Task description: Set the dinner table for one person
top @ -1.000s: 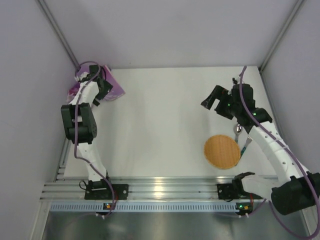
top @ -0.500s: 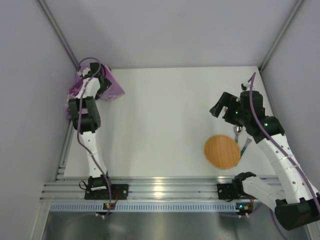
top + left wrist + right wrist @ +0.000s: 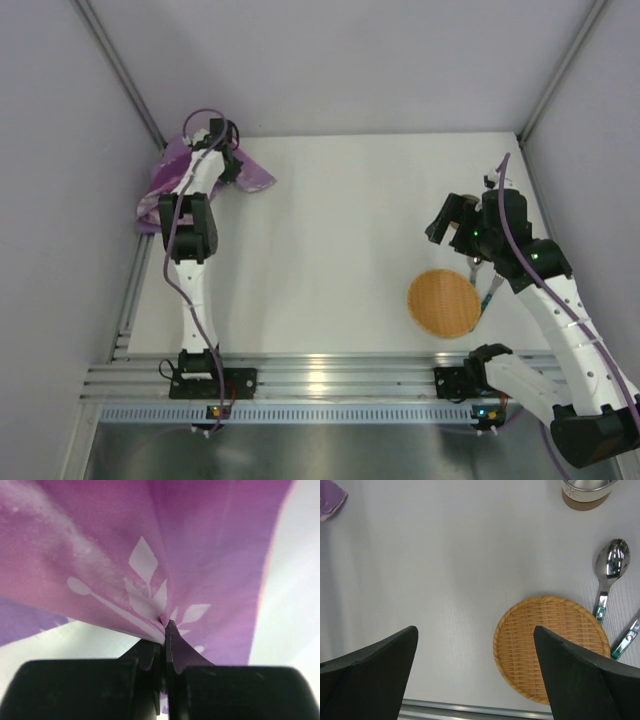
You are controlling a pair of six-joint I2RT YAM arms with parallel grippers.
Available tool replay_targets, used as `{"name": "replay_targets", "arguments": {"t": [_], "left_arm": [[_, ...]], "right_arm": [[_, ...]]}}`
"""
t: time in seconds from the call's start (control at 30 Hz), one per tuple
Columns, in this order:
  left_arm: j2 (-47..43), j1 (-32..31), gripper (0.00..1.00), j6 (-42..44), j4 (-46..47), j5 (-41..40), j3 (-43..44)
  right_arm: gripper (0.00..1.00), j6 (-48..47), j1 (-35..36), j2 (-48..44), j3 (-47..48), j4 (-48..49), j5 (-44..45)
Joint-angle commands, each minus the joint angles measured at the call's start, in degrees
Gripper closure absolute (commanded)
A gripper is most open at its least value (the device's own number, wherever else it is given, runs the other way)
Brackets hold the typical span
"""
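The white dinner table carries a purple-pink leaf-patterned placemat bunched in its far left corner. My left gripper is shut on a fold of that placemat, the fabric pinched between the black fingertips and lifted into a peak. My right gripper hovers open above the right side, holding nothing. Below it lies a round woven plate, which also shows near the front rail.
A metal spoon and a second teal-handled utensil lie just right of the woven plate. A cup with a brown base stands farther back. The aluminium rail edges the near side, and grey walls enclose the table.
My left gripper went from open to shut on the placemat and shifted right, pulling the cloth out with it. My right arm drew back toward the right and nearer side, still open.
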Motion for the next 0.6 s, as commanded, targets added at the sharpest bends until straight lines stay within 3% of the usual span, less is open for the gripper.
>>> {"name": "replay_targets", "arguments": {"t": [0.0,0.13,0.17,0.2,0.23,0.33,0.57], "left_arm": [[-9.54,-10.34,1.0,-4.63,-3.13,-0.83,3.49],[-9.2,-18.8,1.0,-7.26,-5.86,-0.75,9.3],[-8.94,-19.94,0.94,-9.01,-5.16,2.73,9.13],[-8.76,-21.69,0.69,-9.98,-3.94,5.12,8.17],[-8.15,-22.32,0.02,-10.78,-0.79,8.53,7.46],[-6.74,-24.61,0.02,-14.29,0.03,17.87,7.37],[-14.11,-27.69,0.02,-8.6,-5.76,12.64,5.88]], "right_arm": [[0.0,-1.4,0.34,-0.22,-0.29,-0.19,-0.12],[0.0,-2.02,0.34,-0.74,-0.46,-0.62,-1.09],[0.0,-2.11,0.34,-0.92,-0.55,-0.89,-1.27],[0.0,-2.28,0.34,-1.01,-0.38,-1.15,-1.27],[0.0,-2.54,0.34,-1.09,-0.29,-1.76,-1.53],[0.0,-2.72,0.34,-1.44,-0.73,-2.47,-2.32],[0.0,-1.32,0.25,-3.29,-4.33,-2.39,-6.45]]}}
